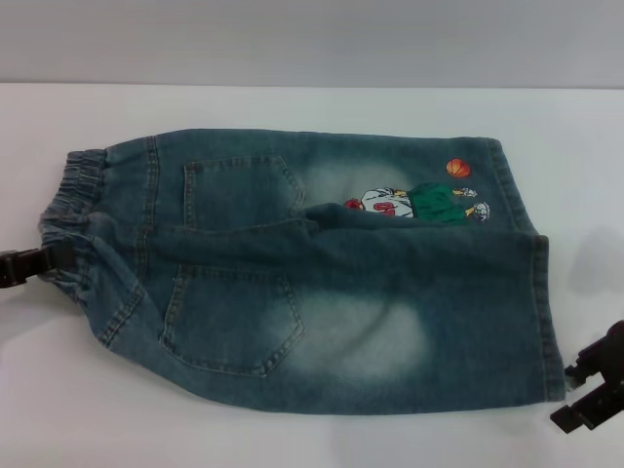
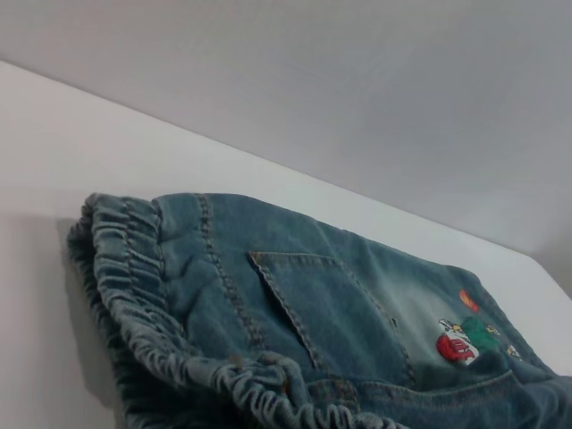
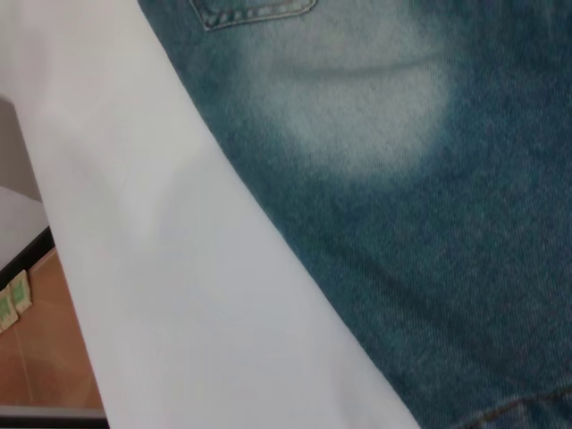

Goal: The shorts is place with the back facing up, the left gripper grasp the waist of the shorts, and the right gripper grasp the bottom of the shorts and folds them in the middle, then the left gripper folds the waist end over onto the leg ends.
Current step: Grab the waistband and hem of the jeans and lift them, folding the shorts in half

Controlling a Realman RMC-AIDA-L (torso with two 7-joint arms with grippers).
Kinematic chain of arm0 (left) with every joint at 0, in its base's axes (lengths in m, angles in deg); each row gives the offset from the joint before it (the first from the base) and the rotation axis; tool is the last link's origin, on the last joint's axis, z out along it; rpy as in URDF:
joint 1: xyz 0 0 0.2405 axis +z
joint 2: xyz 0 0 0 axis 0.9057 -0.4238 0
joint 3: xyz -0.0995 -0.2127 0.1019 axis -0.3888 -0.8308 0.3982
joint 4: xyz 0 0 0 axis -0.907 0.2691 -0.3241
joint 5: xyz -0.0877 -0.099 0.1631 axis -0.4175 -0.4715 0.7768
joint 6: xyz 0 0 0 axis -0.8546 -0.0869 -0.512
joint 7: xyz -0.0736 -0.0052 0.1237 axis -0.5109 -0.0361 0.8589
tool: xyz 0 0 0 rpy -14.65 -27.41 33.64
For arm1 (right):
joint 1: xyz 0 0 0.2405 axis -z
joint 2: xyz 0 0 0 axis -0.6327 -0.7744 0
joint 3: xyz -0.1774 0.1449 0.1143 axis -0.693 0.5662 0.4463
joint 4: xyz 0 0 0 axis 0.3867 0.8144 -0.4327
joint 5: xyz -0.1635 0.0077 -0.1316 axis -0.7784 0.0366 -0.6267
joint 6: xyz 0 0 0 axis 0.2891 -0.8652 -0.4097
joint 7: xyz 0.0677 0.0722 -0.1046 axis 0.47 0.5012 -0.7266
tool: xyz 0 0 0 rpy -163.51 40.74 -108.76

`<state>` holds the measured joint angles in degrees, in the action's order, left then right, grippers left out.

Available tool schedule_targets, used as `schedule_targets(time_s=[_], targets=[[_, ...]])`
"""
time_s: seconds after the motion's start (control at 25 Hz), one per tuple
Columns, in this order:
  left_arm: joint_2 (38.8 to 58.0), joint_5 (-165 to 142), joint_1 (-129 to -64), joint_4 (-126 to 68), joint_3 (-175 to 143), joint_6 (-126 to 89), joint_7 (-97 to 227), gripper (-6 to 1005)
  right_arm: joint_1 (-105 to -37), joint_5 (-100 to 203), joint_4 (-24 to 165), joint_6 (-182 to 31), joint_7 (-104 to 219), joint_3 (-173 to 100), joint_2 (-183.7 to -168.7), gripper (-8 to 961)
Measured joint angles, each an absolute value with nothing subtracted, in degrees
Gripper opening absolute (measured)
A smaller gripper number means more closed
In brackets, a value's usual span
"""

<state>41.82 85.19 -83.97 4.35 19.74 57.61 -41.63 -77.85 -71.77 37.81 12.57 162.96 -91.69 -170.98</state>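
1. The shorts (image 1: 322, 268) are laid back up on the white table (image 1: 292, 439), waist (image 1: 73, 219) toward the robot's left, leg ends (image 1: 531, 292) toward its right.
2. The left gripper (image 1: 44, 261) is seen at the waist, apparently clamped on it; the band could slip out if only the ruffled edge is held.
3. The right gripper (image 1: 595, 390) is held just off the near hem corner; it is apart. A single layer might be snagged.
4. Faded denim, two pockets and a cartoon print (image 1: 419, 200) are shown.
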Motion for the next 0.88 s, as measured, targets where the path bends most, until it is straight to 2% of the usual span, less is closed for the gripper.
schedule_targets(time_s=[0.4, 0.88], targets=[[41.92, 85.3, -84.4, 4.1, 19.7, 57.2, -41.6, 120, -80.3, -72.7, 36.9, 12.6, 163.0, -92.2, -171.75, 710], [41.92, 85.3, -84.4, 4.0, 19.9, 56.5, -41.6, 127, -83.7, -77.2, 36.2, 12.9, 163.0, -92.2, -175.44, 707]])
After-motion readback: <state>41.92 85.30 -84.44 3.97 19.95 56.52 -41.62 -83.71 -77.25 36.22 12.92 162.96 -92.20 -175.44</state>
